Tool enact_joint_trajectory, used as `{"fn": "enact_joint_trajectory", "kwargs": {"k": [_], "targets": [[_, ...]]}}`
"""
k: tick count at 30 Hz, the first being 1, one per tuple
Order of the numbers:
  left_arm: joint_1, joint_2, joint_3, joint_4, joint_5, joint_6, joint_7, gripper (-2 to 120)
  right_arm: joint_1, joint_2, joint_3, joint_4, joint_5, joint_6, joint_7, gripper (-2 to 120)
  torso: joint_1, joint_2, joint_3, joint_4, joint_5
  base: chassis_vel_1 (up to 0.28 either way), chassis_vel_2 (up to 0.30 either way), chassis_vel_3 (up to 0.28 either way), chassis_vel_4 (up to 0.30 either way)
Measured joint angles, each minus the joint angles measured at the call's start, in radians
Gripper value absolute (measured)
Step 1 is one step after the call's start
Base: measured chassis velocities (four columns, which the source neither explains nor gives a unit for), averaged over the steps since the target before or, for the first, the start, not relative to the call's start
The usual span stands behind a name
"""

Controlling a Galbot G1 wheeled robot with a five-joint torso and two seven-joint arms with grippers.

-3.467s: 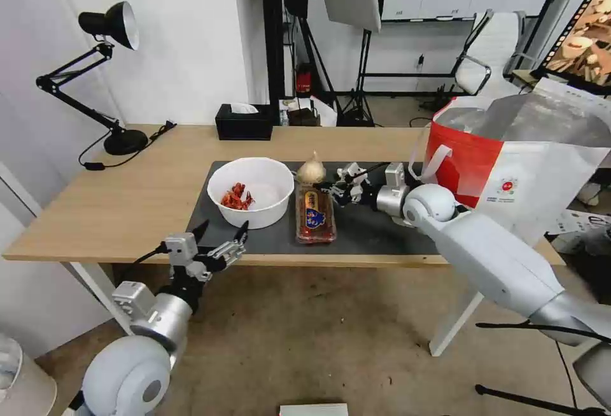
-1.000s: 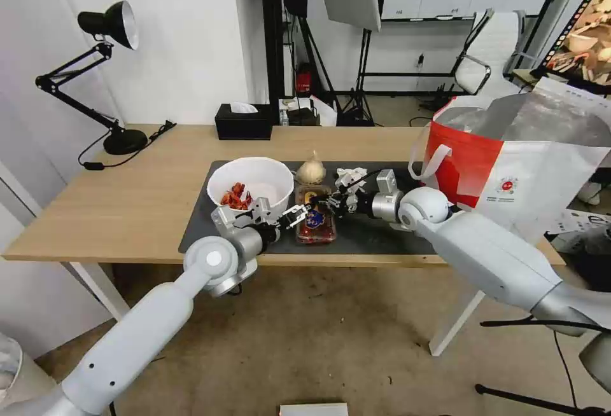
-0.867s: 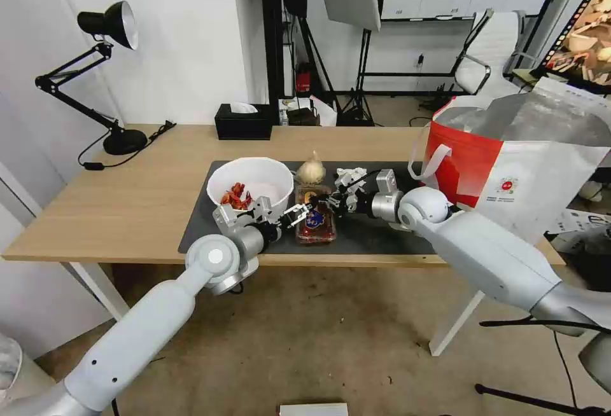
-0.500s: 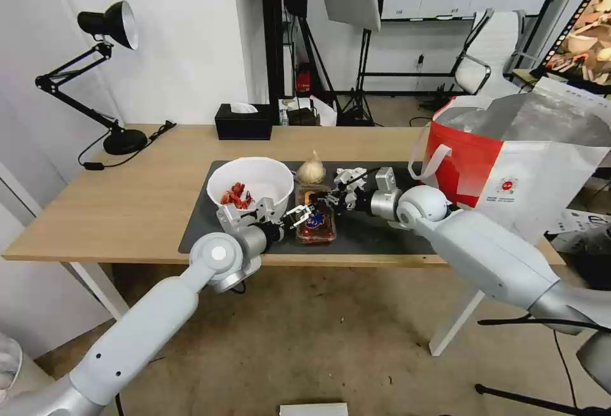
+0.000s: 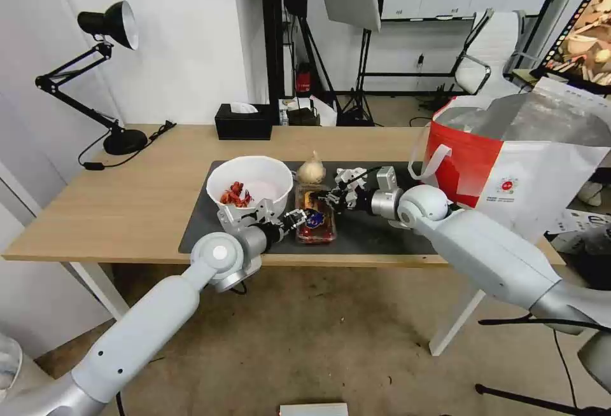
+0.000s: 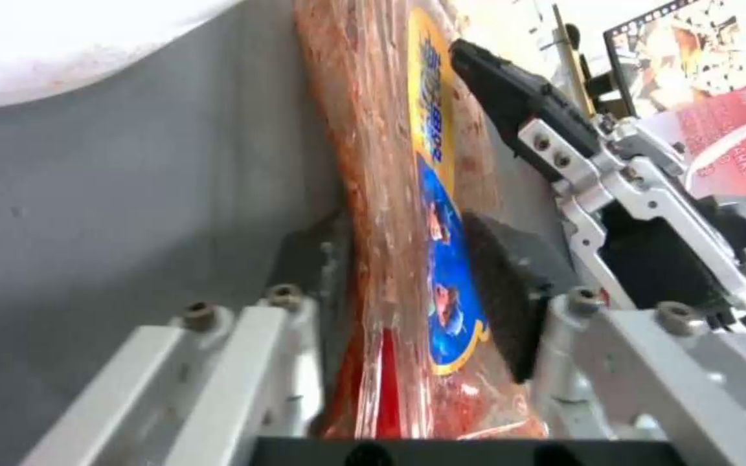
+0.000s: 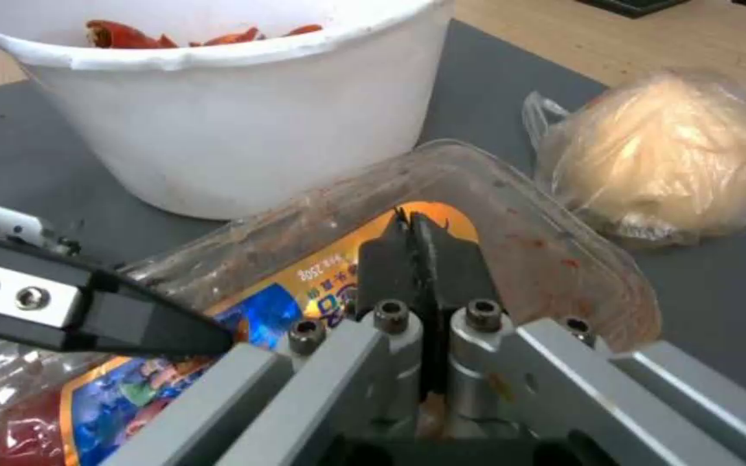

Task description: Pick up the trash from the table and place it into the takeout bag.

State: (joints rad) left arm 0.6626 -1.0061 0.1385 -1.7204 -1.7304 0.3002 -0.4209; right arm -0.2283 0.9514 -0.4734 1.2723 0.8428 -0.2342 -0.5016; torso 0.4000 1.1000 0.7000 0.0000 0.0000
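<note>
The left hand (image 6: 408,304) is gripping the clear clamshell tray's (image 5: 315,217) near end, one pad on each side. The right hand (image 7: 425,259), clenched tight, is pressing on the tray's far end, on the desk's (image 5: 127,200) grey mat (image 5: 382,231). Best lifted level by both hands together — the thin plastic may buckle — toward the takeout bag (image 5: 509,161) at right.

1. The left gripper (image 5: 304,217), which was held above the tabletop's (image 5: 127,206) front edge at lower left of the head view, has come down over the dark mat to the clamshell tray's (image 5: 316,224) near end.
2. Its jaws, spread wide a second ago, have since closed onto the tray's edge.
3. The right gripper (image 5: 331,198) has eased from just past the tray's far end onto its lid, jaws pressed together.
</note>
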Motion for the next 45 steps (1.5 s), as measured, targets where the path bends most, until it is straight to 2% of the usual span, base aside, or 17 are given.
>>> {"fn": "enact_joint_trajectory", "kwargs": {"k": [9, 26, 28, 29, 31, 32, 35, 36, 37, 39, 40, 41, 42, 44, 45], "targets": [[-0.001, 0.002, 0.002, 0.003, 0.001, -0.003, 0.002, 0, 0.0, 0.001, -0.004, -0.004, 0.003, -0.001, -0.004, 0, 0.0, 0.0, 0.0, 0.0, 0.0, 0.0, 0.0, 0.0, 0.0], [0.003, 0.005, -0.005, -0.029, 0.004, -0.01, 0.009, 0, -0.023, -0.003, 0.015, 0.013, 0.028, -0.003, 0.005, 0, 0.0, 0.0, 0.0, 0.0001, 0.0, 0.0, 0.0, 0.0, 0.0], [0.001, 0.005, -0.011, -0.063, 0.006, -0.023, 0.017, 0, -0.055, -0.016, 0.076, 0.067, 0.077, 0.014, 0.092, 2, 0.0, 0.0, 0.0, 0.0001, 0.0, 0.0, 0.0, 0.0, 0.0], [0.001, 0.005, -0.011, -0.063, 0.006, -0.023, 0.017, 0, -0.055, -0.016, 0.076, 0.067, 0.077, 0.014, 0.092, 2, 0.0, 0.0, 0.0, 0.0001, 0.0, 0.0, 0.0, 0.0, 0.0], [-0.006, 0.007, -0.017, -0.103, 0.01, -0.027, 0.021, 0, -0.109, -0.023, 0.19, 0.153, 0.17, 0.053, 0.233, 10, 0.0, 0.0, 0.0, 0.0, -0.0001, 0.0, 0.0, 0.0, 0.0], [-0.006, 0.007, -0.017, -0.103, 0.01, -0.027, 0.021, 0, -0.109, -0.023, 0.19, 0.153, 0.17, 0.053, 0.233, 10, 0.0, 0.0, 0.0, 0.0, -0.0001, 0.0, 0.0, 0.0, 0.0], [-0.034, 0.01, -0.024, -0.15, 0.021, -0.034, 0.025, 0, -0.22, -0.054, 0.366, 0.283, 0.231, 0.126, 0.384, 25, 0.0, 0.0, 0.0, 0.0003, -0.0001, 0.0, 0.0, 0.0, 0.0], [-0.034, 0.01, -0.024, -0.15, 0.021, -0.034, 0.025, 0, -0.22, -0.054, 0.366, 0.283, 0.231, 0.126, 0.384, 25, 0.0, 0.0, 0.0, 0.0003, -0.0001, 0.0, 0.0, 0.0, 0.0], [-0.05, 0.011, -0.025, -0.157, 0.024, -0.042, 0.025, 0, -0.288, -0.076, 0.442, 0.342, 0.232, 0.144, 0.429, 31, 0.0, 0.0, 0.0, 0.0002, 0.0, 0.0, 0.0, 0.0, 0.0], [-0.056, 0.012, -0.026, -0.158, 0.024, -0.044, 0.025, 0, -0.319, -0.086, 0.473, 0.368, 0.232, 0.149, 0.442, 33, 0.0, 0.0, 0.0, 0.0001, 0.0002, 0.0, 0.0, 0.0, 0.0], [-0.08, 0.015, -0.032, -0.16, 0.026, -0.052, 0.027, 0, -0.428, -0.114, 0.562, 0.452, 0.218, 0.164, 0.463, 43, 0.0, 0.0, 0.0, -0.0003, 0.0001, 0.0, 0.0, 0.0, 0.0], [-0.093, 0.018, -0.034, -0.16, 0.029, -0.056, 0.029, 0, -0.491, -0.129, 0.603, 0.497, 0.199, 0.171, 0.468, 45, 0.0, 0.0, 0.0, -0.0007, 0.0002, 0.0, 0.0, 0.0, 0.0], [-0.093, 0.018, -0.034, -0.16, 0.029, -0.056, 0.029, 0, -0.491, -0.129, 0.603, 0.497, 0.199, 0.171, 0.468, 45, 0.0, 0.0, 0.0, -0.0007, 0.0002, 0.0, 0.0, 0.0, 0.0], [-0.135, 0.029, -0.042, -0.158, 0.043, -0.067, 0.036, 0, -0.59, -0.147, 0.66, 0.567, 0.149, 0.182, 0.472, 56, 0.0, 0.0, 0.0, -0.0007, 0.0002, 0.0, 0.0, 0.0, 0.0], [-0.18, 0.034, -0.044, -0.145, 0.054, -0.079, 0.044, 0, -0.663, -0.151, 0.702, 0.615, 0.097, 0.19, 0.473, 61, 0.0, 0.0, 0.0, 0.0001, 0.0, 0.0, 0.0, 0.0, 0.0]]}}
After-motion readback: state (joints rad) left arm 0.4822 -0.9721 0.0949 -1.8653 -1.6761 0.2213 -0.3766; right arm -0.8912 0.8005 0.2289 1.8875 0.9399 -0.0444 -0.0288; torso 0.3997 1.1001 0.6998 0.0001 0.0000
